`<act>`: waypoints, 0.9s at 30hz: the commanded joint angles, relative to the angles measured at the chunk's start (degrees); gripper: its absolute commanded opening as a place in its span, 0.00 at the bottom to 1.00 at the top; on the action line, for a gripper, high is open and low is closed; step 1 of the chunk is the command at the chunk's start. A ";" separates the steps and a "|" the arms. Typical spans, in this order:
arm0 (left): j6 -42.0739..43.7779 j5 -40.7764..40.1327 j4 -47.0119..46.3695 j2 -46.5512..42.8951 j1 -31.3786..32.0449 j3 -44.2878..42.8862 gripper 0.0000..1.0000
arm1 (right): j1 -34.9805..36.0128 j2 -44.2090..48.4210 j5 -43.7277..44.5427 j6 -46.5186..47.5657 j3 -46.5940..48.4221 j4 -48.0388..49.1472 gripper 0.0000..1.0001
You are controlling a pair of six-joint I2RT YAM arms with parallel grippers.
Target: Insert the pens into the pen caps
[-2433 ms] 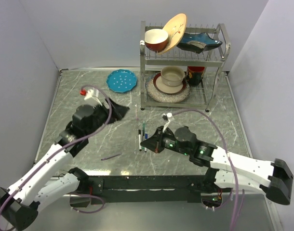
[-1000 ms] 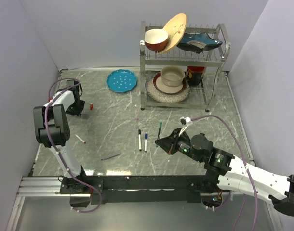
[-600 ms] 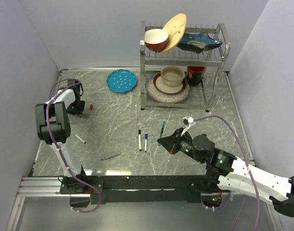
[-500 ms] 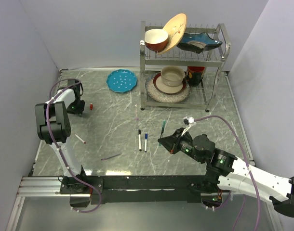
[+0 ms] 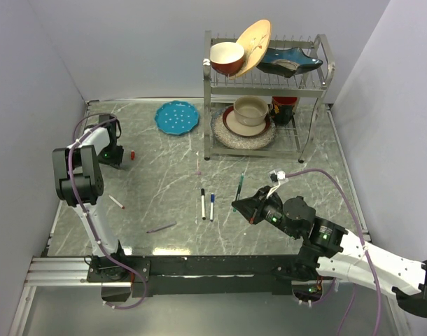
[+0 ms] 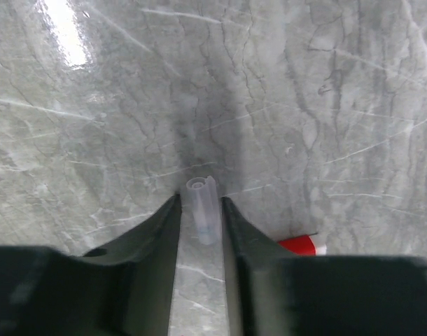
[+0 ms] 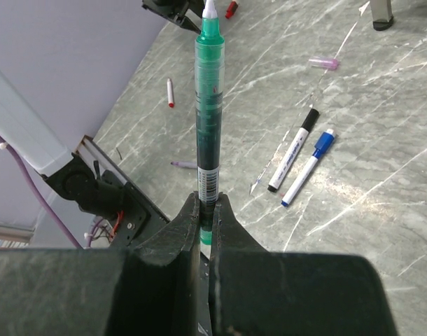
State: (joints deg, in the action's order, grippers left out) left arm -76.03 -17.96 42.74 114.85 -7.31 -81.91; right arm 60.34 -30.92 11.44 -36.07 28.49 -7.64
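My left gripper [image 5: 111, 155] is low over the table at the far left. Its fingers [image 6: 164, 224] stand close on both sides of a small pale translucent pen cap [image 6: 203, 208], with thin gaps showing. A red cap [image 6: 297, 245] lies just to its right [image 5: 132, 155]. My right gripper [image 7: 208, 199] is shut on the dark green pen [image 7: 208, 105], which it holds off the table [image 5: 239, 186] with the tip pointing away. The black pen [image 5: 203, 204] and blue pen [image 5: 212, 206] lie side by side. A red-ended pen [image 5: 116, 202] lies to the left.
A dish rack [image 5: 313, 119] with bowls and plates stands at the back right, with a blue plate [image 5: 177, 117] to its left. A short pink piece [image 5: 198, 166] and a thin purple piece [image 5: 161, 227] lie on the marble table. A wall runs close along the left side.
The left arm swung from mid-table to the far left by the red cap. The right gripper kept hold of the green pen and drifted right.
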 commanded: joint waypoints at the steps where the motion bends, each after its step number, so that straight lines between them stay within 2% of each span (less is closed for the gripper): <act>1: 1.41 0.11 -1.08 1.35 -0.07 0.51 0.28 | -0.22 0.33 1.39 0.65 2.27 1.05 0.00; 6: 3.69 0.73 -3.01 -0.32 -0.07 3.33 0.10 | -0.22 -0.55 0.69 0.83 2.62 1.14 0.00; 12: 7.11 4.85 -6.60 -4.89 0.54 10.18 0.02 | -0.22 -0.28 0.86 1.27 2.80 0.70 0.00; 18: 11.16 6.00 -10.57 -14.29 5.46 20.11 0.01 | -0.22 -1.51 -1.33 1.10 2.63 -0.45 0.00; 23: 16.41 9.60 -17.68 -27.46 10.98 31.27 0.01 | -0.22 -2.22 -3.79 -0.31 0.69 -1.23 0.00; 27: 21.09 13.28 -21.73 -38.01 16.35 37.25 0.01 | -0.22 -2.74 -10.45 -1.28 -0.27 0.25 0.00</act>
State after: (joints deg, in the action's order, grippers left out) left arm -61.76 -9.39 26.68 85.93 4.95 -48.18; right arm 60.34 -33.41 7.22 -36.29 28.80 -8.73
